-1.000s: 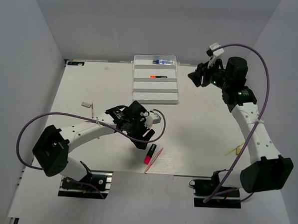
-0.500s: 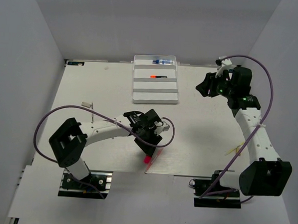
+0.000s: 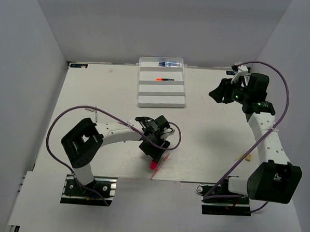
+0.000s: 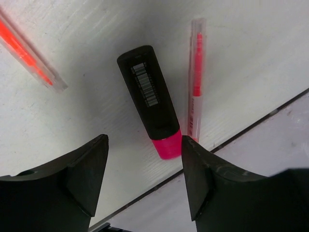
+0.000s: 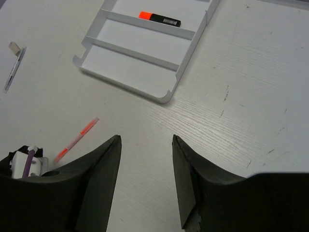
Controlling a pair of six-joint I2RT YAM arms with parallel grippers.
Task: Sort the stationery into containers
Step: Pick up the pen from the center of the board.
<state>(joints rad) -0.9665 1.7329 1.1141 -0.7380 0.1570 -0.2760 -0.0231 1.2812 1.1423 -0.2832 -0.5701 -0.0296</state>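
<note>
Pink-and-black marker [image 4: 149,104] inside the wide-spread, down-pointing left hand [image 4: 144,147], ungripped.

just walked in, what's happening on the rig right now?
The left gripper is down over the pink-and-black marker at the front of the table, fingers open on either side of it, not gripping yet. A thin pink stick lies beside the marker. The right gripper hangs open and empty to the right of the white tray, which holds an orange-and-black marker and a blue-capped bottle in separate rows.

pink-blk marker [image 4: 149,99] flat, pink stick [image 4: 195,82] beside, orange marker [image 5: 160,19] in tray [image 5: 128,67]
</note>
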